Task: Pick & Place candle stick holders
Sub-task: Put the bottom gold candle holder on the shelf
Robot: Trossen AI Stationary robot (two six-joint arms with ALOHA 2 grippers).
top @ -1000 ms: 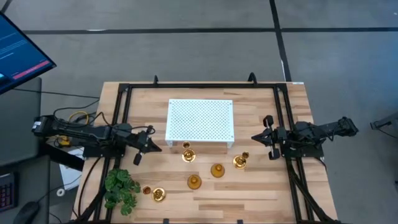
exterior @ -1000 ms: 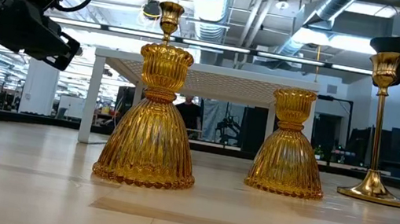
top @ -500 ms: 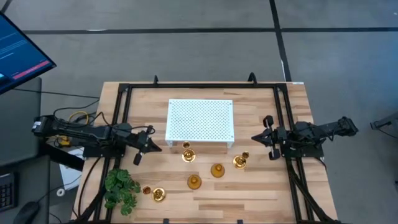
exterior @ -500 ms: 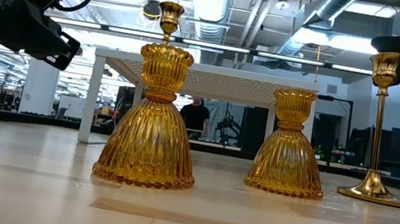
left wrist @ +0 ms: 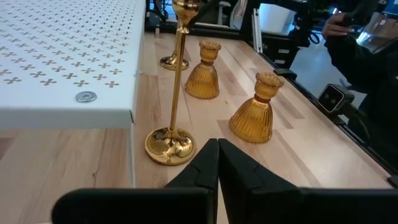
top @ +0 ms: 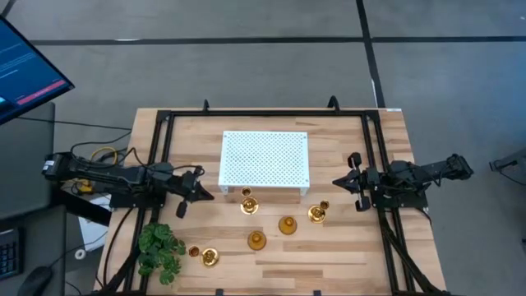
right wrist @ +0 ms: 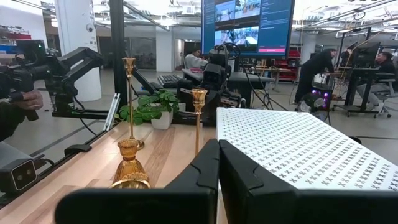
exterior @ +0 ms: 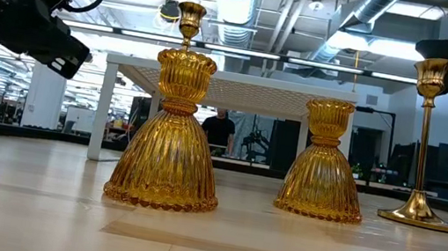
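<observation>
Several gold candle stick holders stand upright on their round bases on the wooden table, in front of the white perforated board (top: 264,159). A tall thin-stemmed one (top: 249,204) stands nearest the board and also shows in the left wrist view (left wrist: 174,93). Another tall one (top: 317,214) stands to the right. Two short ribbed bell-shaped ones (top: 287,224) (top: 256,240) stand nearer the front, and one more (top: 209,257) stands by the plant. My left gripper (top: 200,194) is shut and empty, left of the board's near corner (left wrist: 217,149). My right gripper (top: 337,182) is shut and empty, right of the board (right wrist: 217,149).
A green leafy plant (top: 160,249) stands at the table's near left. A black frame (top: 164,123) runs along the table's edges. A person's hand (right wrist: 18,102) and people show in the room beyond. Bare wood lies along the near right of the table (top: 345,263).
</observation>
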